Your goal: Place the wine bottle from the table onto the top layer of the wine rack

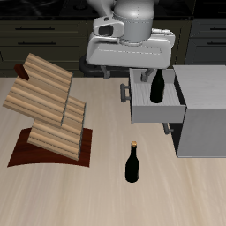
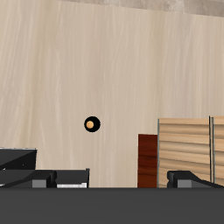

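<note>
Upright on the surface (image 1: pixel 177 199), the wine bottle (image 1: pixel 132 163) is seen almost straight below the gripper (image 2: pixel 112 179), offset slightly forward, whose jaws look open.

From my exterior feed, the gripper's fingers show below the arm's own housing, set well apart (image 1: pixel 132 55), so its jaws look open. The second bottle (image 1: pixel 157 87) stands in the cabinet's open drawer (image 1: pixel 152 110), whose front wall hides its base. On the wrist feed the wine bottle (image 2: pixel 90 125) shows only as a dark ring around its cork, its body hidden beneath. The wine rack (image 2: pixel 187 150) is cut off by the frame edge.
</note>
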